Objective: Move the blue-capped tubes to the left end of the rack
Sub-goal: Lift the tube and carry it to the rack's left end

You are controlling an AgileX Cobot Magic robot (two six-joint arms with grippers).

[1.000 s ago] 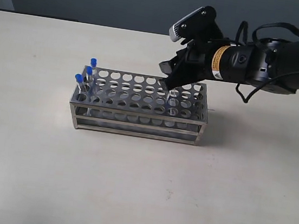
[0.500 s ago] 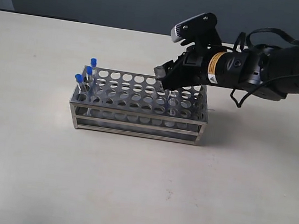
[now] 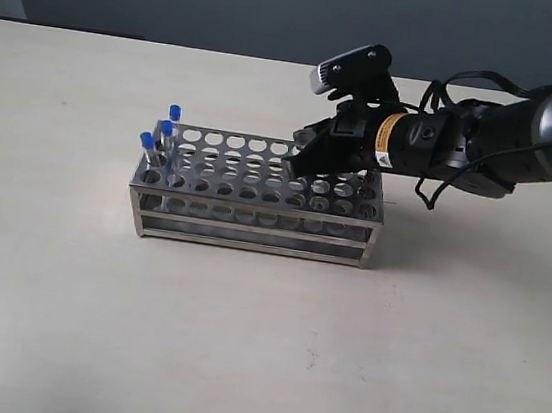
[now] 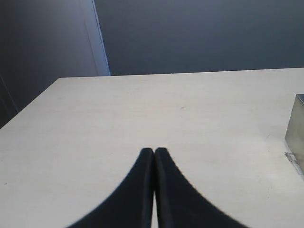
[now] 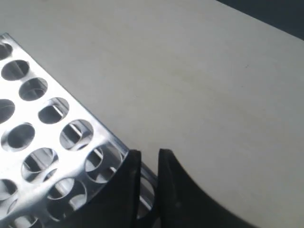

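The steel rack (image 3: 255,214) stands left of centre on the table. Three blue-capped tubes (image 3: 166,129) stand in holes at its left end. My right gripper (image 3: 299,165) is low over the back rows near the rack's right end. In the right wrist view it (image 5: 148,153) sits at the rim of the perforated top plate (image 5: 102,137), its jaws a narrow gap apart with a clear glassy strip between them. That is the fourth tube, its cap hidden. My left gripper (image 4: 154,150) is shut and empty over bare table, out of the exterior view.
The pale tabletop (image 3: 259,346) spreads wide in front of and around the rack. The right arm (image 3: 484,152) with its looped cable reaches in from the right. A steel corner of the rack (image 4: 297,123) shows in the left wrist view. A dark wall lies behind.
The right gripper has dropped and shifted left over the rack, tilting flatter, and its fingers have drawn closer together. The three tubes at the left end have not moved.
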